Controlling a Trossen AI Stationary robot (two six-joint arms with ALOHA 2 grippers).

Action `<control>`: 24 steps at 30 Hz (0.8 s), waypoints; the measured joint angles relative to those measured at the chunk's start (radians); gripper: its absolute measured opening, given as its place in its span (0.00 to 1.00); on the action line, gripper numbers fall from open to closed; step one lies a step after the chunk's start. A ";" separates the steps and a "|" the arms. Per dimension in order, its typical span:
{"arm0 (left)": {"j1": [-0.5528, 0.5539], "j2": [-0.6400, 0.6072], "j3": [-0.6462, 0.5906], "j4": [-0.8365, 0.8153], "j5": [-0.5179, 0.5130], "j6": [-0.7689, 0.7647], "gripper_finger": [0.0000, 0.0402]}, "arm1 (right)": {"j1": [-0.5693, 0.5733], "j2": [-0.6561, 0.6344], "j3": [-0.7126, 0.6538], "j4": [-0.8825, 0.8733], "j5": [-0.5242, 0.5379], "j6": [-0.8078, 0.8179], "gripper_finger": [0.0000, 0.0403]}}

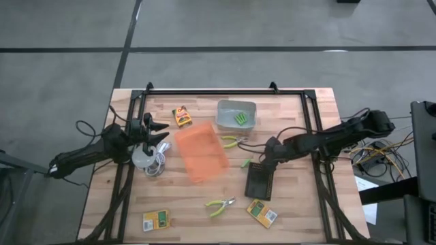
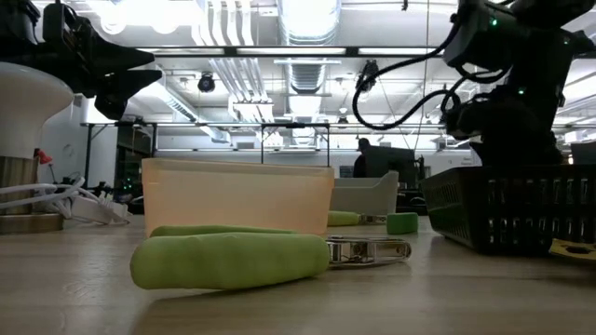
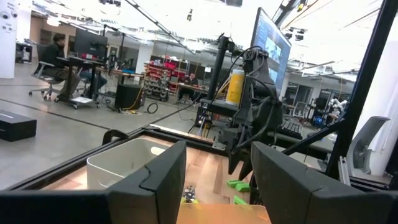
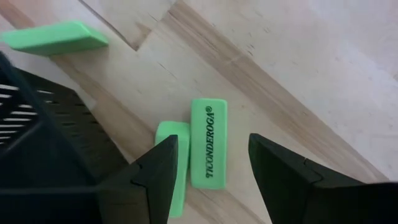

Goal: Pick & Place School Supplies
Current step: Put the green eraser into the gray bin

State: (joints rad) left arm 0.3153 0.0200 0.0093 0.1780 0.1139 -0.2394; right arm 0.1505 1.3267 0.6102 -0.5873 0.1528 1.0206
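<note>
My right gripper [image 4: 214,177] is open and points down over two flat lime-green sticks [image 4: 208,143] printed TICONDEROGA. They lie side by side on the table beside a black mesh basket [image 4: 37,124], and a third stick [image 4: 55,37] lies farther off. In the high view the right gripper [image 1: 264,155] is just beyond the black basket [image 1: 259,180]. My left gripper [image 1: 160,129] is open at the table's left, above the white round thing [image 1: 143,160]. Green-handled pliers [image 1: 233,141] and a second pair [image 1: 219,206] lie flat. Two yellow-and-green boxes [image 1: 181,116], [image 1: 157,220], [image 1: 261,212] lie on the wood.
An orange bin [image 1: 201,151] stands mid-table, with a grey bin [image 1: 236,114] holding green sticks [image 1: 240,118] behind it. A black frame [image 1: 225,90] edges the table's far side and both flanks. Coiled cable [image 1: 158,163] lies by the white round thing. Bare wood [image 1: 197,211] shows near the front.
</note>
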 joint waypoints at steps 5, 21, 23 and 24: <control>0.000 0.000 0.000 0.000 0.000 0.000 0.47 | 0.000 0.038 0.000 -0.001 0.000 0.000 0.46; 0.000 0.000 0.000 0.000 0.000 0.000 0.47 | 0.000 0.032 0.002 -0.123 0.007 0.156 0.35; 0.000 0.000 0.000 0.000 0.000 0.000 0.47 | 0.000 0.033 0.000 -0.145 0.011 0.179 0.34; 0.000 0.000 0.000 0.000 0.000 0.000 0.47 | -0.002 0.035 -0.004 -0.153 0.006 0.182 0.33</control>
State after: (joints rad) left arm 0.3154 0.0200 0.0093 0.1780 0.1139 -0.2394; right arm 0.1490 1.3614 0.6064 -0.7403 0.1589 1.2026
